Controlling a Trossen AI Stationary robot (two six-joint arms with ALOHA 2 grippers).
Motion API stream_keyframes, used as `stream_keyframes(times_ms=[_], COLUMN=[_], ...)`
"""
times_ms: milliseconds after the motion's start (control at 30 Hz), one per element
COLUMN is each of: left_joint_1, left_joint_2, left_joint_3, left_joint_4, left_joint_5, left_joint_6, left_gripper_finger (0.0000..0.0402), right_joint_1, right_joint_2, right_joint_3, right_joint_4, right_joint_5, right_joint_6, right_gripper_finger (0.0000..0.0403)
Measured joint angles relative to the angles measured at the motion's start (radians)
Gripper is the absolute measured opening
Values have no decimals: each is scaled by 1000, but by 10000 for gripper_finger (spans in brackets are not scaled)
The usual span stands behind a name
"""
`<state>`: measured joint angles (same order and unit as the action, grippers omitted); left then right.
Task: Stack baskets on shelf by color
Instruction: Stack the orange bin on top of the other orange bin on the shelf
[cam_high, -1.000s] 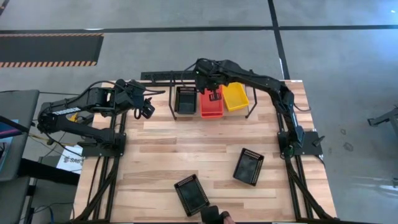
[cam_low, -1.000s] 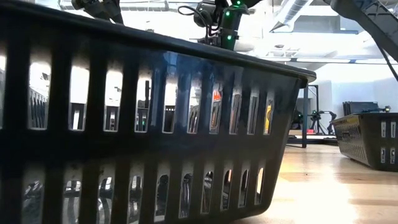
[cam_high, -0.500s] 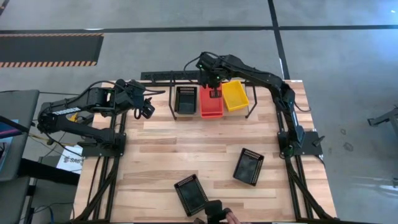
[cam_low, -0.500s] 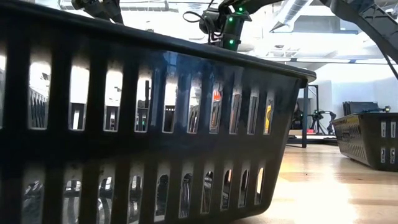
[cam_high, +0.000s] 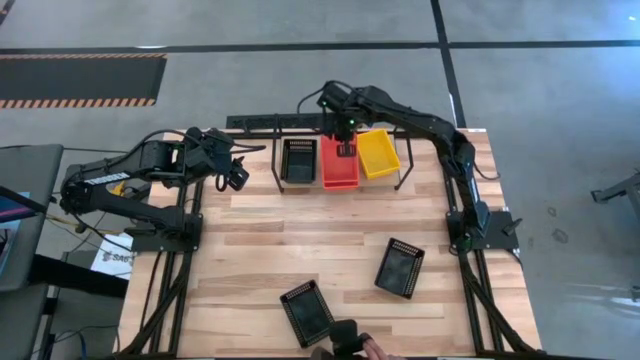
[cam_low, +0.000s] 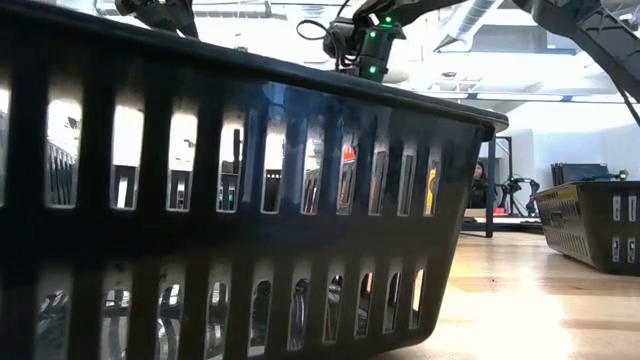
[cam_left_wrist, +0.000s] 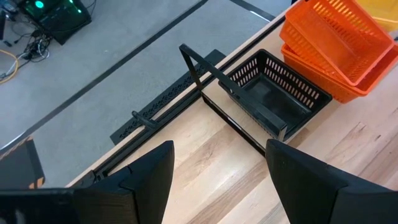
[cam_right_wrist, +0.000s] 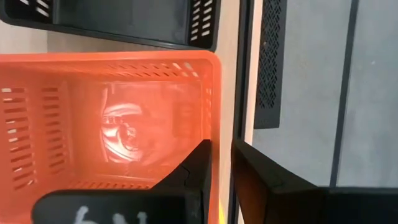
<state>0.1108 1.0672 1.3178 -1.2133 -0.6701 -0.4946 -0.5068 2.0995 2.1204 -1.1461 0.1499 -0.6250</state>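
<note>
Right pincer (cam_high: 347, 150) over red-orange baskets (cam_high: 340, 166) — shelf post (cam_right_wrist: 242, 81) beside, black basket (cam_high: 299, 160) adjacent

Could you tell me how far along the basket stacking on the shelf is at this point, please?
Done: the shelf holds a black basket, a red-orange stack and yellow. In hand: the right gripper has its fingers astride the top red-orange basket's far rim, seemingly seating it. Left: two black baskets lie loose on the table; the left gripper waits open beside the shelf.
</note>
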Motion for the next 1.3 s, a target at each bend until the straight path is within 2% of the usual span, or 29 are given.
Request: stream_keyframes(times_ms=[200, 567, 667, 867, 1067, 1300], left_joint_1=[0, 0, 0, 0, 0, 0], left_joint_2=[0, 0, 0, 0, 0, 0], left_joint_3=[0, 0, 0, 0, 0, 0], left_joint_4=[0, 0, 0, 0, 0, 0], left_joint_5=[0, 1, 0, -17, -23, -23], left_joint_6=[-1, -7, -7, -5, 2, 3], left_gripper_finger=[242, 242, 242, 242, 242, 242], right_joint_1=[-20, -30, -27, -34, -41, -41], right_joint_2=[1, 74, 76, 74, 74, 73], right_joint_3=[0, -1, -1, 4, 13, 117], right_joint_4=[1, 20, 15, -8, -23, -52], right_joint_5=[-75, -79, -77, -76, -75, -81], right_joint_6=[21, 16, 15, 1, -4, -2], right_gripper_finger=[84, 82, 70, 10, 6, 4])
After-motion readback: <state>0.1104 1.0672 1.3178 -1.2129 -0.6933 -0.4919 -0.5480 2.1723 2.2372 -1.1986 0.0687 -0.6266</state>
